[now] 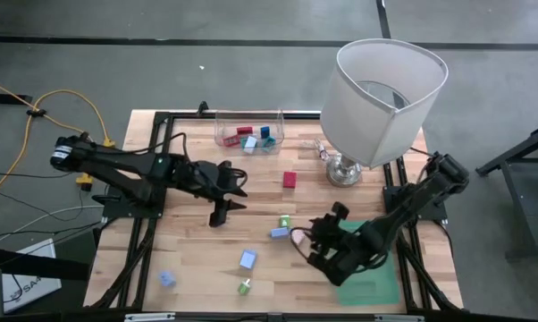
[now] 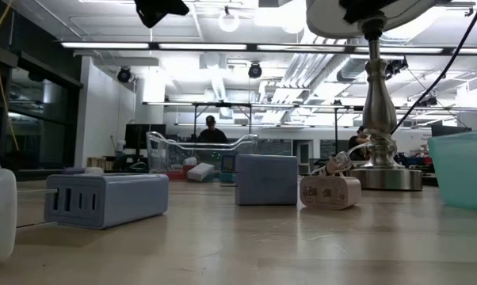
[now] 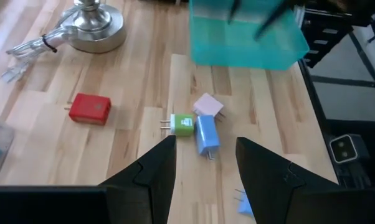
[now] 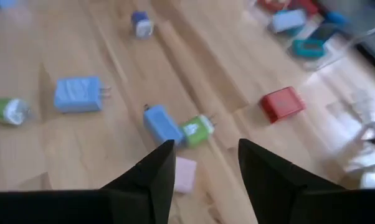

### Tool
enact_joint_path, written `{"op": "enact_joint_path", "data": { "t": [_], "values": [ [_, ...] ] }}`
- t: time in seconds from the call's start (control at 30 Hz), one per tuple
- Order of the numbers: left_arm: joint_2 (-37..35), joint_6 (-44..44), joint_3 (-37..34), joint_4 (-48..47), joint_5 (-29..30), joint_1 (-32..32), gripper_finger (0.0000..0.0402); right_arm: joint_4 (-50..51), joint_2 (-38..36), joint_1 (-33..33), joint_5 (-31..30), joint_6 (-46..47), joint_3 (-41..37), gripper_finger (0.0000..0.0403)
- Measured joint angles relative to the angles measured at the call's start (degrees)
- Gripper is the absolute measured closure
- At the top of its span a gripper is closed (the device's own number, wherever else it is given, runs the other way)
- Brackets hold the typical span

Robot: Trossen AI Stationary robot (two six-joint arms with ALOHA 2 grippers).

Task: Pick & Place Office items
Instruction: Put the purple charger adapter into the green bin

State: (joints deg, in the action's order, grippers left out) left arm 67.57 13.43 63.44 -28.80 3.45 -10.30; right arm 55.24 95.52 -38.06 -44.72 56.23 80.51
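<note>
Above the wooden counter point(image 1: 206, 259), the right tool point(image 4: 203, 163) hovers open and empty over a small pink block point(image 4: 184, 174); the left tool point(image 3: 203, 163) also gapes empty.

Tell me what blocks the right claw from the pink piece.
Nothing visible does. The right claw hangs open well above the pink piece, with bare wood between; the blue piece and green piece lie beyond it.

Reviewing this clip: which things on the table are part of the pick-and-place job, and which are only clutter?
Job items:
- red charger
- green charger, blue charger and pink charger clustered together
- light blue charger
- clear bin holding more pieces

Just lying about:
- white lamp
- teal tray
- bundled cable at the lamp's base
</note>
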Motion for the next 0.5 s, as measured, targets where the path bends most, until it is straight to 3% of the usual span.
{"op": "enact_joint_path", "data": {
  "t": [0.23,0.5],
  "values": [
    [0.0,1.1,0.0,0.02,2.04,-2.78,0.024,-4.07,-11.67,-1.71,-3.14,5.51,-14.28,0.0269],
    [0.0,2.35,0.0,0.07,3.3,-3.59,0.024,-18.33,-28.34,-1.55,3.46,-0.41,-33.31,0.0287]
  ]
}}
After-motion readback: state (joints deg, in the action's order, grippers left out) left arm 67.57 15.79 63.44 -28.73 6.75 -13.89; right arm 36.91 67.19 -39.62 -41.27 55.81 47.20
